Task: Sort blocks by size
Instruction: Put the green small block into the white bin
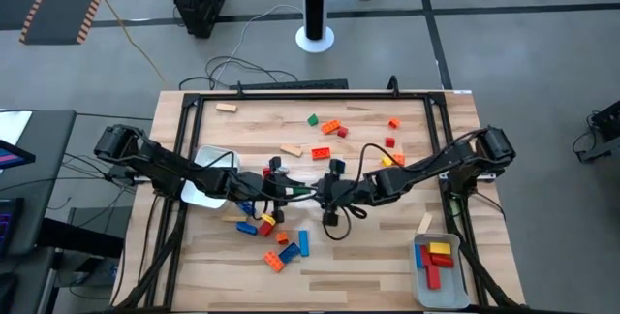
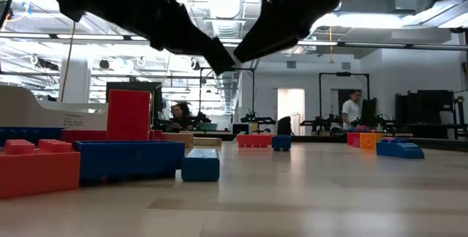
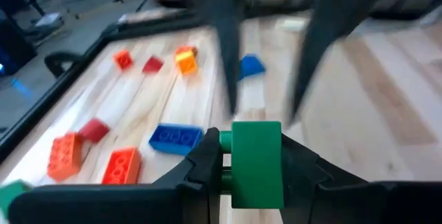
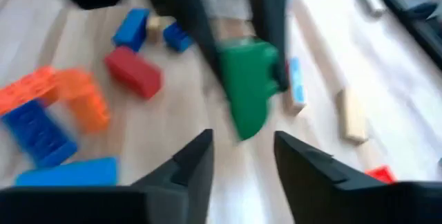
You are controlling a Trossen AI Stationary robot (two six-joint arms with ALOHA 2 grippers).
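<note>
- The green block (image 3: 256,162) sits between the two grippers above the middle of the surface (image 1: 349,256), well clear of the wood; it looks like a hand-over in mid-air.
- The left gripper (image 1: 281,190) has its jaws closed on the green block, pinching it across its narrow sides. In the left wrist view the block stands up on end between the fingers.
- The right gripper (image 4: 242,158) faces it head-on from the right. Its jaws stand parted with nothing between them, and the block shows just beyond their tips in the right wrist view.
- So the block lies straight ahead of the right jaws and already inside the left ones; the left arm is the one that carries it from here, I'd judge.
- Both arms reach in low from the two sides of the frame and stretch toward each other, wrists nearly meeting at the centre in the high view.
- Loose blocks (image 1: 276,246) lie scattered under and near the grippers, more at the far side (image 1: 329,128).
- A tray (image 1: 422,290) at the near right corner holds a few red, yellow and blue bricks; a second white tray (image 1: 199,195) lies on the left under the left arm.
- If the block goes to the left tray, the left arm needs only a short swing back.
</note>
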